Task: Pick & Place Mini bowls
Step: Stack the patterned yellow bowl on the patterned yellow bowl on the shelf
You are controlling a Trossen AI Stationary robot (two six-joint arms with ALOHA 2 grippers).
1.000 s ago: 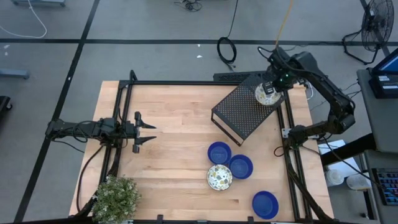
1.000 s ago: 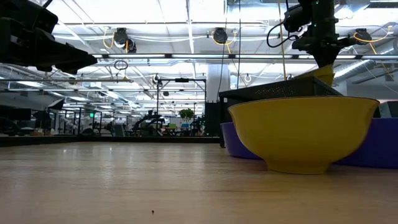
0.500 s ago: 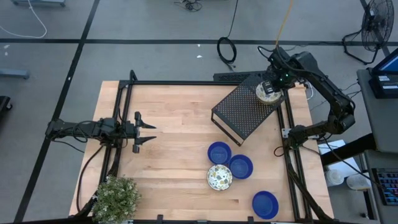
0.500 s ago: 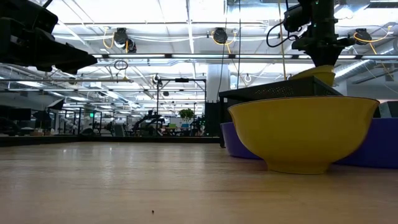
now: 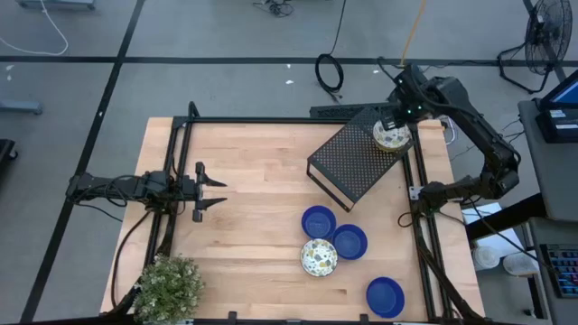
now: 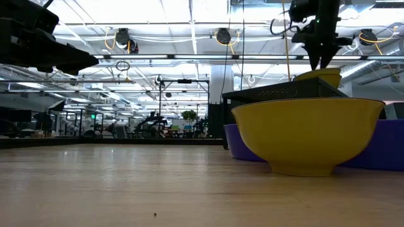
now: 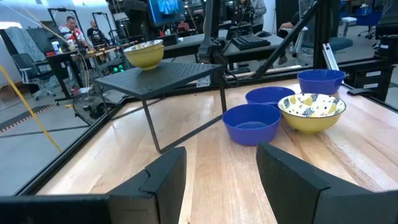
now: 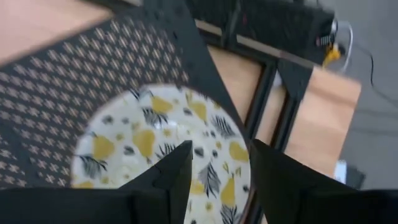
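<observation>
Up on the black perforated box [image 5: 354, 161], at its far right corner, sits one speckled mini bowl [image 5: 391, 136], cream inside, yellow outside, upright on the mesh top. The right gripper [image 5: 394, 116] hovers directly over it; in the right wrist view the fingers [image 8: 176, 180] stand apart above the bowl's patterned inside [image 8: 163, 149], nothing clamped between them. From table height the bowl [image 6: 317, 78] rests on the box with the gripper just above its rim.

Down on the wooden table [image 5: 253, 181], a cluster: two blue mini bowls [image 5: 318, 221] [image 5: 349, 241] touching or nearly so, a second speckled mini bowl [image 5: 319, 257] tucked against them, all empty. A third blue mini bowl [image 5: 385, 296] sits apart near the front right corner.

The left gripper [image 5: 211, 190] waits at the left side of the table, fingers apart, holding nothing. A potted plant [image 5: 168, 287] stands at the front left corner.
</observation>
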